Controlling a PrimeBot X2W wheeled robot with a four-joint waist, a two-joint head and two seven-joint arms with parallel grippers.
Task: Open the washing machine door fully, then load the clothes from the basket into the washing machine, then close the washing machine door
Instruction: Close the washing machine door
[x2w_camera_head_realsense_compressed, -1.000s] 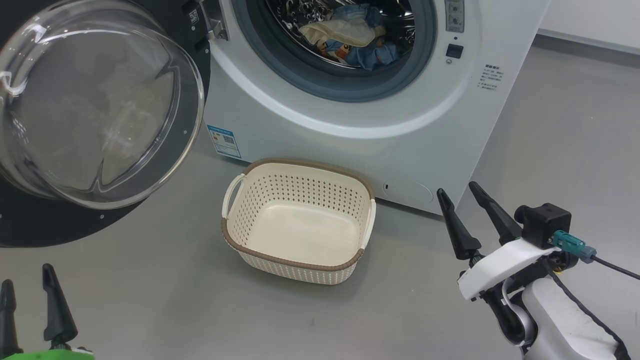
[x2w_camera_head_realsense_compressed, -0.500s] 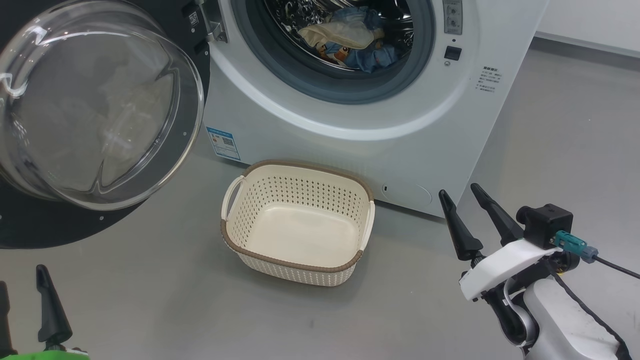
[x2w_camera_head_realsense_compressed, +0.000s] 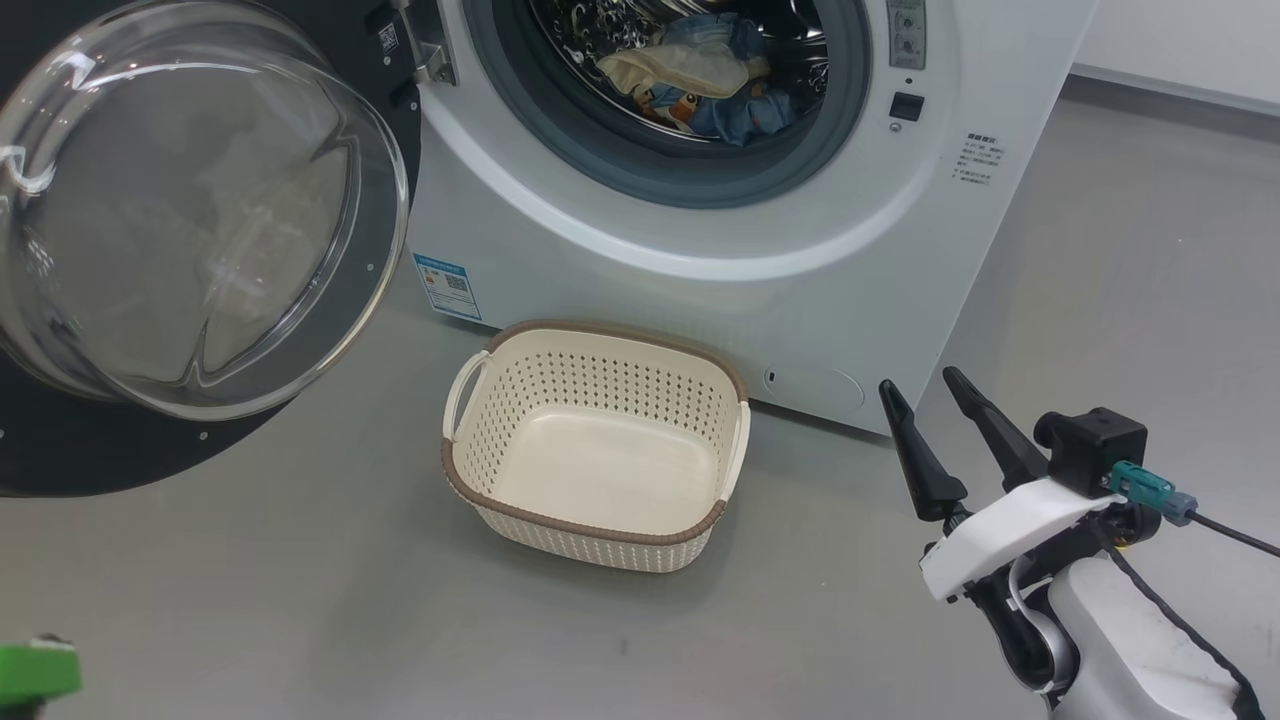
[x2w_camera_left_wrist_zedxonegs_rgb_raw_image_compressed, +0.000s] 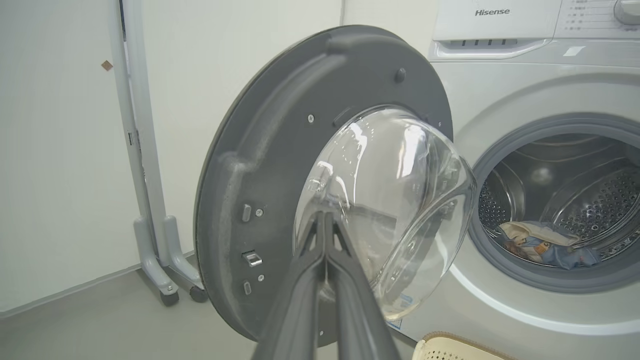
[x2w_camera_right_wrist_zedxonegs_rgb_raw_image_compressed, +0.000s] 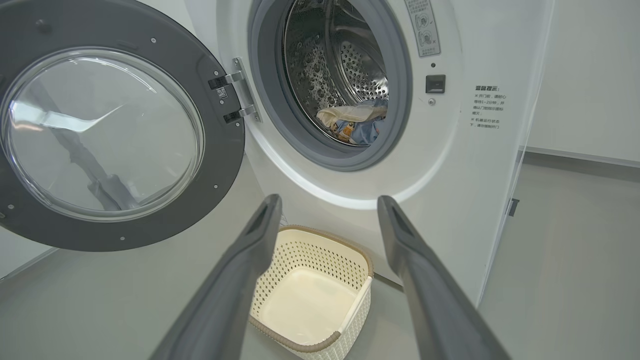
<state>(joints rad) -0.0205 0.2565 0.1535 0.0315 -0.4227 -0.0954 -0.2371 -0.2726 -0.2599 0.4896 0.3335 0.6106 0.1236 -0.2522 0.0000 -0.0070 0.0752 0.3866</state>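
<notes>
The washing machine (x2w_camera_head_realsense_compressed: 700, 260) stands with its door (x2w_camera_head_realsense_compressed: 200, 210) swung wide to the left, black rim and glass bowl facing me. The clothes (x2w_camera_head_realsense_compressed: 700, 75), blue denim with orange prints and a cream piece, lie inside the steel drum. The cream basket (x2w_camera_head_realsense_compressed: 600, 528) sits empty on the floor before the machine. My right gripper (x2w_camera_head_realsense_compressed: 918, 380) hovers open to the right of the basket, nothing between its fingers. In the left wrist view my left gripper (x2w_camera_left_wrist_zedxonegs_rgb_raw_image_compressed: 325, 216) is shut on nothing, its fingers pressed together and pointing at the door (x2w_camera_left_wrist_zedxonegs_rgb_raw_image_compressed: 280, 150).
Grey floor surrounds the basket. A white metal stand on castors (x2w_camera_left_wrist_zedxonegs_rgb_raw_image_compressed: 150, 200) stands against the wall left of the door. A cable (x2w_camera_head_realsense_compressed: 1230, 535) trails from my right wrist. The open door fills the space at the left.
My left gripper has shut, and its dark fingers have dropped out of the head view's lower left corner, leaving a green piece there. The right arm, door, basket and clothes have stayed put.
</notes>
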